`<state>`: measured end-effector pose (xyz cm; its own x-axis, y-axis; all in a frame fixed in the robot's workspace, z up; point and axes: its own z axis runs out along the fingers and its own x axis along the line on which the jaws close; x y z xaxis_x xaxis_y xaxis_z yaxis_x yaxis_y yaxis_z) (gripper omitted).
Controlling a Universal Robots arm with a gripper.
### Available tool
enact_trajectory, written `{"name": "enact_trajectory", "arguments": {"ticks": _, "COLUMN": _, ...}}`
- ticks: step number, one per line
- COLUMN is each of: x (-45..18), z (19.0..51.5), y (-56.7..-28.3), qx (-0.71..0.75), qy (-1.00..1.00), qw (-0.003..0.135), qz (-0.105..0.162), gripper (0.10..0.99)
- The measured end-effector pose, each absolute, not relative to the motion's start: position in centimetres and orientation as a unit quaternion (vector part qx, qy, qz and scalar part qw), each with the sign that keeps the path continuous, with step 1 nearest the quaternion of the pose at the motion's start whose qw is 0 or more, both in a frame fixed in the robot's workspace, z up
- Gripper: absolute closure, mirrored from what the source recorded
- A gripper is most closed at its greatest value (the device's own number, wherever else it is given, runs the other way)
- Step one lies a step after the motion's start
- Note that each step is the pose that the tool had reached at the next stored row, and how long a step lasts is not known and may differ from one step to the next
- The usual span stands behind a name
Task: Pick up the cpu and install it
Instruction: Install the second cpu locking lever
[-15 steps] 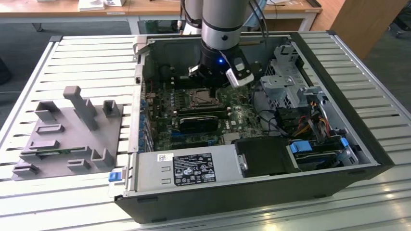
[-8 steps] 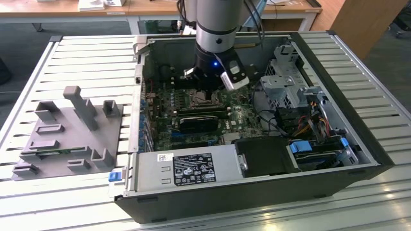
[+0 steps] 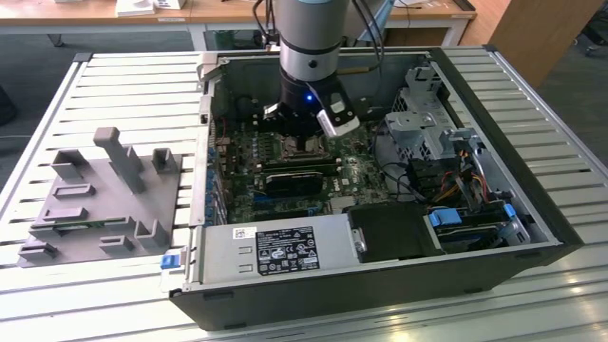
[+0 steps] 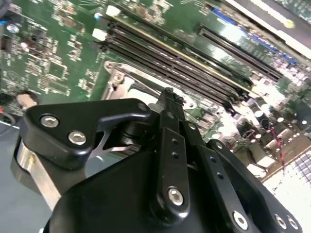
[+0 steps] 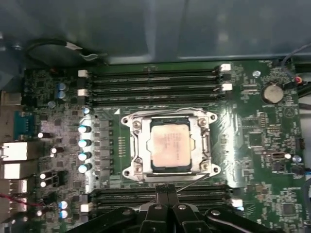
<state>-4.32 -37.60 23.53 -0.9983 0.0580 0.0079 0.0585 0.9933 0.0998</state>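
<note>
The cpu (image 5: 169, 144), a small square chip with a silvery top plate, lies flat inside the metal socket frame (image 5: 204, 145) on the green motherboard in the first wrist view. My gripper (image 5: 166, 193) hangs above the board just beside the socket, its two black fingers pressed together with nothing between them. In the second wrist view the gripper (image 4: 168, 93) points down at the socket's edge. In the exterior view the gripper (image 3: 302, 137) stands inside the open computer case (image 3: 532, 214), over the socket, and covers only its middle.
Memory slots (image 5: 155, 80) run along both sides of the socket. A long black card (image 3: 292, 182), a power supply (image 3: 275, 249) and a drive cage (image 3: 423, 121) crowd the case. A grey fixture (image 3: 105, 192) sits on the slatted table at the exterior view's left.
</note>
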Motion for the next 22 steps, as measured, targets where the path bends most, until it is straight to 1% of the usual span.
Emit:
{"name": "enact_trajectory", "arguments": {"ticks": 14, "x": -4.6, "z": 21.3, "y": -37.6, "qx": -0.029, "qy": -0.998, "qw": 0.006, "qz": -0.050, "gripper": 0.980}}
{"name": "enact_trajectory", "arguments": {"ticks": 18, "x": -4.6, "z": 21.3, "y": -38.1, "qx": -0.029, "qy": -0.998, "qw": 0.006, "qz": -0.064, "gripper": 0.980}}
{"name": "enact_trajectory", "arguments": {"ticks": 22, "x": -5.0, "z": 21.3, "y": -38.6, "qx": -0.029, "qy": -0.996, "qw": 0.007, "qz": -0.085, "gripper": 0.980}}
